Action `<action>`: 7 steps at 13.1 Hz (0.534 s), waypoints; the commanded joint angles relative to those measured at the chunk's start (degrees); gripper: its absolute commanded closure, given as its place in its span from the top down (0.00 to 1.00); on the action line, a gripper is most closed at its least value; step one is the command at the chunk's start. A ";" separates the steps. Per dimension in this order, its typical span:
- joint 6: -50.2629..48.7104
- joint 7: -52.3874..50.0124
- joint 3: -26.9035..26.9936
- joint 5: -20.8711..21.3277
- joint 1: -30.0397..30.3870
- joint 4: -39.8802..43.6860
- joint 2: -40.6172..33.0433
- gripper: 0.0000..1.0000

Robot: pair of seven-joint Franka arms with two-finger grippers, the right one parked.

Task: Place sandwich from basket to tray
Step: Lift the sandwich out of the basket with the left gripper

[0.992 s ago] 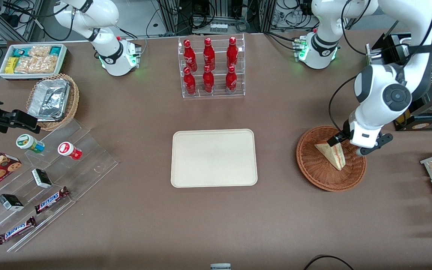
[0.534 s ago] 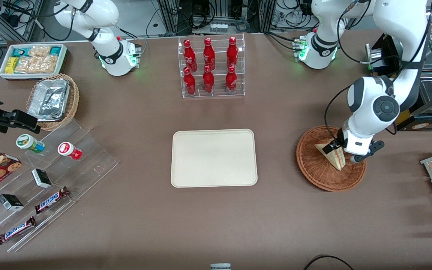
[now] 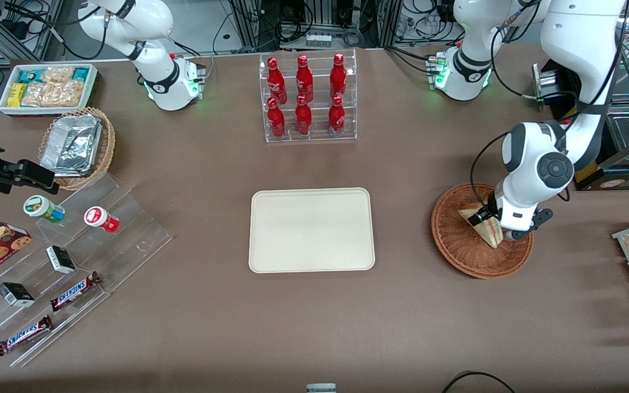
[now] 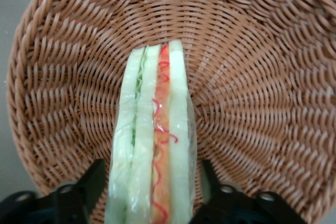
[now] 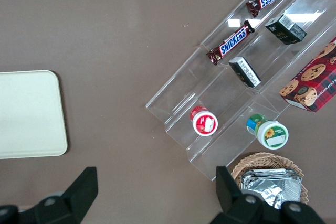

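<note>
On the brown desk (image 3: 413,305), the flat cream rectangular tray (image 3: 311,230) lies bare. Toward the working arm's end, the left arm's end effector (image 3: 490,225) sits low in the round reddish-brown wicker basket (image 3: 456,248), fingers (image 4: 89,182) spread either side of the triangular pale-bread sandwich (image 4: 157,145), which rests in the basket.

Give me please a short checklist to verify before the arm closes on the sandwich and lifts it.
1. Sandwich standing on edge in the basket: ok.
2. Gripper down in the basket with the sandwich between its jaws, one on each side: ok.
3. Jaws open, small gaps to the bread on both sides: ok.
4. Sandwich centred between the jaws: ok, roughly.
5. Fingertip depth along the sandwich: cannot tell.
6. Tray bare and ready to receive it: ok.
</note>
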 commanded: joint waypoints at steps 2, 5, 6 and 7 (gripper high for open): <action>0.78 -3.01 -0.28 0.44 -0.09 0.21 -0.03 0.00; -3.68 -3.10 -0.28 0.53 -2.01 1.44 -2.66 0.00; -7.19 -3.10 -0.28 0.88 -2.80 2.92 -3.80 0.00; -12.18 -3.01 -0.36 2.36 -3.94 5.55 -4.60 0.00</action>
